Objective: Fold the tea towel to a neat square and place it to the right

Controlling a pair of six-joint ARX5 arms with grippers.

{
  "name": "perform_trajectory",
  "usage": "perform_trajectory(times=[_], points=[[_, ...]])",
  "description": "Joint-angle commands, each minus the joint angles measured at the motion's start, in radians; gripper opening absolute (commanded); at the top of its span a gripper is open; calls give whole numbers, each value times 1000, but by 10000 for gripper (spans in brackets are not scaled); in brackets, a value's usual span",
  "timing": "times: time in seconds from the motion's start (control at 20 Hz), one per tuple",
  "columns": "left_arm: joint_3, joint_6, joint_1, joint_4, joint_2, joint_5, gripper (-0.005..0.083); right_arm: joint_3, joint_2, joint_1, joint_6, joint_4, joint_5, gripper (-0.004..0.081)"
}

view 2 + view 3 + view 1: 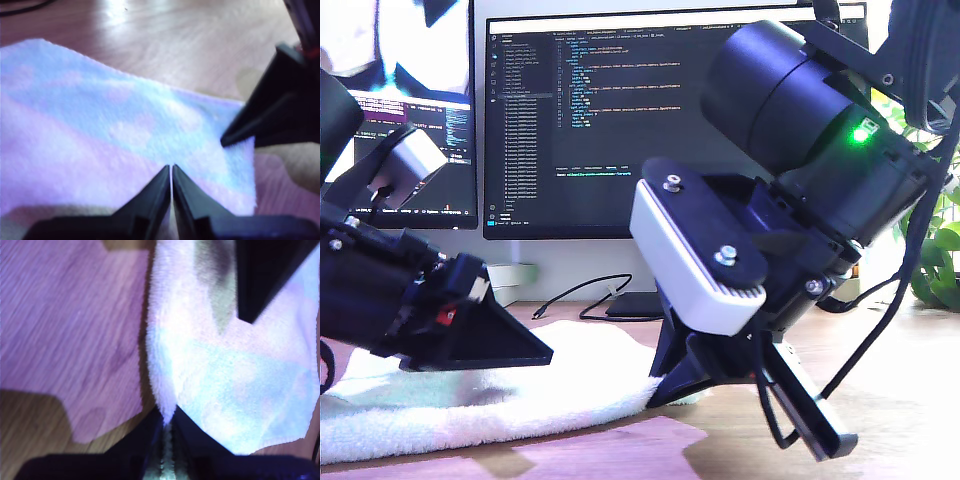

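Both black pincers pressed together: first gripper [171, 172] empty over soft white fluffy tea towel [470, 400], second gripper [167, 422] clamped on its edge. Towel flat on wooden table [900, 400], long axis across exterior view.

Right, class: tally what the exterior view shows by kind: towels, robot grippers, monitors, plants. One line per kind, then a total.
Tea towel: 1
Robot grippers: 2, one gripper on the exterior view's left, another gripper in the middle, both at the towel
Monitors: 2, large monitor and small monitor
Plant: 1
Total: 6
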Motion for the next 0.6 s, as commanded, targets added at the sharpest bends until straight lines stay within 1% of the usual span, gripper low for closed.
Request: perform_trajectory(times=[0.0, 0.15, 0.25, 0.3, 0.4, 0.55], points=[[0, 34, -3, -27, -82, 2, -24, -4, 35, 13, 37, -23, 13, -13], [0, 87, -6, -150, -232, 2, -24, 58, 30, 13, 95, -88, 29, -12], [0, 151, -30, -279, -335, -26, -24, 113, 30, 13, 128, -176, 27, -13], [0, 185, -48, -352, -381, -60, -24, 138, 30, 13, 130, -214, 26, -13], [0, 208, -86, -476, -456, -121, -24, 192, 30, 13, 163, -292, 25, -13], [0, 213, -140, -602, -531, -227, -24, 283, 30, 13, 211, -407, 10, -13]])
